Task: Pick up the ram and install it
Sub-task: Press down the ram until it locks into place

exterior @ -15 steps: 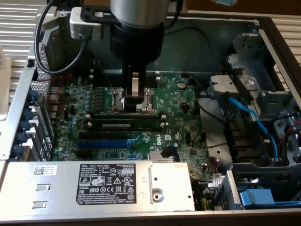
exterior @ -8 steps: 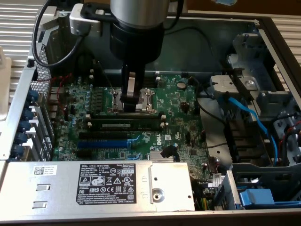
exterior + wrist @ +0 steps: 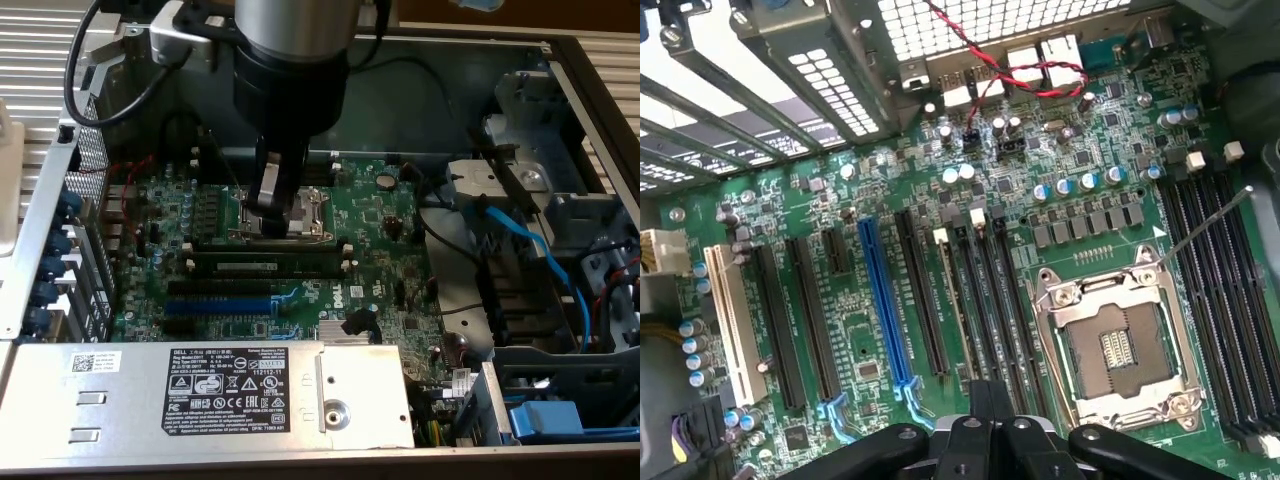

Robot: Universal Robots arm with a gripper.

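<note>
1. The tool is clenched with nothing held, hanging over the CPU socket of the motherboard.
2. The ram is seen lying in a memory slot just beside the socket, on the side toward the power supply.
3. The pick-up step is judged already done; the shut jaws are for pressing the stick down.
</note>
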